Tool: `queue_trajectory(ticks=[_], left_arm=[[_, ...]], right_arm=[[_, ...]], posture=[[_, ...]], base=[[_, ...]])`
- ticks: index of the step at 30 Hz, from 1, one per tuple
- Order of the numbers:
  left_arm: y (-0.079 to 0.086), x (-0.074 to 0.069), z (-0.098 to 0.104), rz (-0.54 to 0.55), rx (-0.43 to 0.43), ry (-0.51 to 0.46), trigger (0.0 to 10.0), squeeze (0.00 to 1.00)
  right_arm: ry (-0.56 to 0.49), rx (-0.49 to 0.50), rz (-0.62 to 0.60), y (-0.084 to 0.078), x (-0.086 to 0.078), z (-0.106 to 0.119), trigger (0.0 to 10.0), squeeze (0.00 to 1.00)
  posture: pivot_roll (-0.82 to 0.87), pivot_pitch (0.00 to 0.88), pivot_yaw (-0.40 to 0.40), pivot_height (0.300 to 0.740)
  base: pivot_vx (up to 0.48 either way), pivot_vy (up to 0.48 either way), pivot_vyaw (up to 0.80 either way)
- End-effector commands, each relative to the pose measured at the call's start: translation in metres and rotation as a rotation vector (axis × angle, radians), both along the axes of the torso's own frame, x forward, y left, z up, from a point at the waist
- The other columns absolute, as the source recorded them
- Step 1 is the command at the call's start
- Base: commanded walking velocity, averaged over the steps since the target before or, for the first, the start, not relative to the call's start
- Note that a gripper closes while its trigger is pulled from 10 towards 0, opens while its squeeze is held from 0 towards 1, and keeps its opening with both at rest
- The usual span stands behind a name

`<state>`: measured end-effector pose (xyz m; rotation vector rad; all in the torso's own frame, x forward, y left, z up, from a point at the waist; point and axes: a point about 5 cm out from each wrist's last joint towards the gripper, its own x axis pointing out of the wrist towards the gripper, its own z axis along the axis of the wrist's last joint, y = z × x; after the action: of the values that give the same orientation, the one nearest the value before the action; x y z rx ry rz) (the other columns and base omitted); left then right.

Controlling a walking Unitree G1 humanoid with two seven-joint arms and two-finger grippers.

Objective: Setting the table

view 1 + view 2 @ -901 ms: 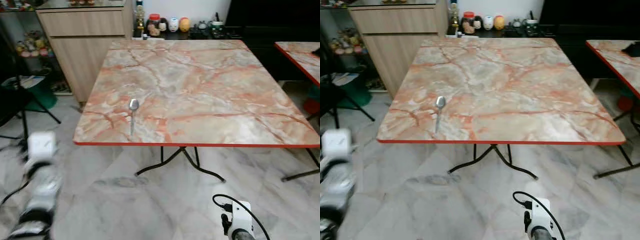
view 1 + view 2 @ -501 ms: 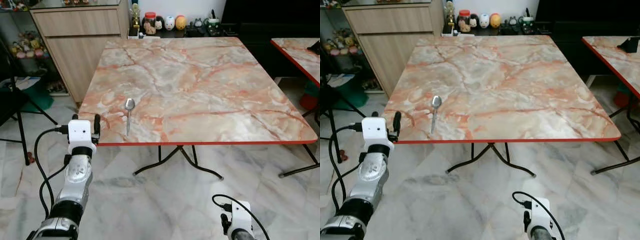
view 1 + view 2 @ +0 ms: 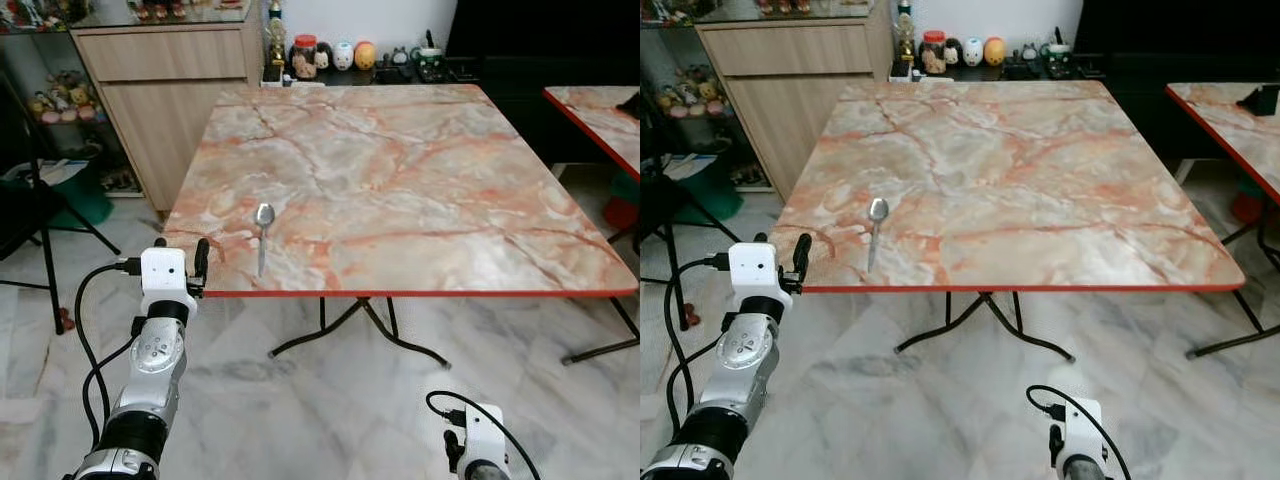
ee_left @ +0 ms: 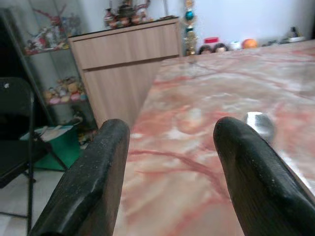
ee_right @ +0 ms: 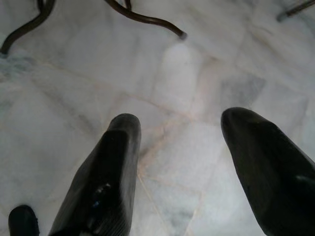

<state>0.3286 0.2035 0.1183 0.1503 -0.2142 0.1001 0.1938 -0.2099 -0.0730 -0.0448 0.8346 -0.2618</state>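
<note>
A: So how far along is the table setting?

B: Barely begun, I judge. From the head cameras, a single metal spoon (image 3: 263, 232) lies on the marble-patterned table (image 3: 420, 180), near its front-left corner, bowl away from the robot, handle toward the red front edge. No plates, cups or other cutlery are laid.

A: And the arms?

B: The left gripper (image 3: 186, 268) is raised just outside that front-left corner, beside the spoon. The right gripper (image 5: 187, 162) hangs low over the floor.

A: The wrist cameras?

B: Looking along the left one, its two black fingers (image 4: 93, 187) stand spread apart, holding nothing, with the spoon's bowl (image 4: 260, 123) ahead on the tabletop. On the right, the fingers are likewise parted and empty above pale marble tiles.

A: Anything changed?

B: About a second ago the left arm was farther left and blurred; it has since swung to the table edge. The spoon has not shifted.
</note>
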Motion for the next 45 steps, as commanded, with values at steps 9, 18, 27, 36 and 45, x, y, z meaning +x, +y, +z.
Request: queue_trajectory(ticks=[9,18,27,36,45], left_arm=[[0.002,0.001,0.004,-0.001,-0.012,-0.001,10.0,0.0],[0.001,0.005,0.012,-0.037,-0.031,0.003,10.0,0.0],[0.003,0.0,0.026,-0.09,-0.014,0.055,10.0,0.0],[-0.013,0.0,0.037,-0.147,-0.023,0.133,10.0,0.53],[-0.041,0.003,0.043,-0.227,0.074,0.316,10.0,1.0]], right_arm=[[0.003,-0.003,-0.001,0.001,0.0,0.0,10.0,0.0],[0.006,0.002,0.006,0.003,-0.001,-0.001,10.0,0.0],[0.016,0.0,0.007,0.003,-0.005,-0.003,10.0,0.0],[0.039,-0.004,0.015,0.005,-0.008,-0.005,10.0,0.0],[0.037,-0.005,0.006,0.003,-0.009,-0.005,10.0,0.0]], posture=[[0.06,0.046,-0.006,0.74],[0.07,0.049,-0.006,0.74],[0.07,0.051,-0.003,0.74],[0.07,0.057,0.005,0.74],[0.07,0.055,0.011,0.74]], base=[[0.357,0.0,0.0],[0.0,0.0,0.0],[0.0,0.0,0.0],[0.0,0.0,0.0],[0.0,0.0,0.0]])
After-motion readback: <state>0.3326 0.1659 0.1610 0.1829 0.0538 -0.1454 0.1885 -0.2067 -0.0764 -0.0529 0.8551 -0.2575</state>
